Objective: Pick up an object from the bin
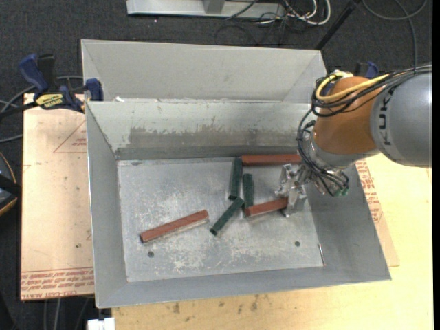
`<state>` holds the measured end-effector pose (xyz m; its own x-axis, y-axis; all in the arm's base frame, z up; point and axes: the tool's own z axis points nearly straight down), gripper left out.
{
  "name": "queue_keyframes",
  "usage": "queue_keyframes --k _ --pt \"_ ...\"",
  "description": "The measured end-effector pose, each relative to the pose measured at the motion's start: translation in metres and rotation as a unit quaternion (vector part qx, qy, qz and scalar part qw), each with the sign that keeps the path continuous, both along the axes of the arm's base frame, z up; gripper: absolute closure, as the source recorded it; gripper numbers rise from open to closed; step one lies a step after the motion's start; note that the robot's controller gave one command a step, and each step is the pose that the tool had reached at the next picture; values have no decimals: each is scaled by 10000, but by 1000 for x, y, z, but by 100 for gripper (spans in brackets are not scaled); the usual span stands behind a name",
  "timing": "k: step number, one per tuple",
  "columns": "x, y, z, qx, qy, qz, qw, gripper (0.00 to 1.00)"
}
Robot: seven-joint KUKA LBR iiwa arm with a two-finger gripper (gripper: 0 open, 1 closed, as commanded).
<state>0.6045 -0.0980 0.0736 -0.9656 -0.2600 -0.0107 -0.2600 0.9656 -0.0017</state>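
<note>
In a grey metal bin [106, 212], a long reddish-brown flat bar [173, 227] lies lower left, dark green bars [236, 179] cross at centre, and the gripper [292, 196] sits low at a short reddish-brown bar's [263, 210] right end, probably to take it; open or clenched, I cannot tell.

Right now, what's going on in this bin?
The arm's gripper is low in the right part of the bin, at the right end of a short red-brown bar lying on the floor. Whether it grips that bar cannot be told. Three dark green bars lie crossed just left of it. Another red-brown bar lies by the back wall, and a longer one lies apart at the left.
</note>
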Motion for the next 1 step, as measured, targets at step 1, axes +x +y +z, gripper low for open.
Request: queue_keyframes --k 1 --pt "0 0 0 -1 0 2 10000 100"
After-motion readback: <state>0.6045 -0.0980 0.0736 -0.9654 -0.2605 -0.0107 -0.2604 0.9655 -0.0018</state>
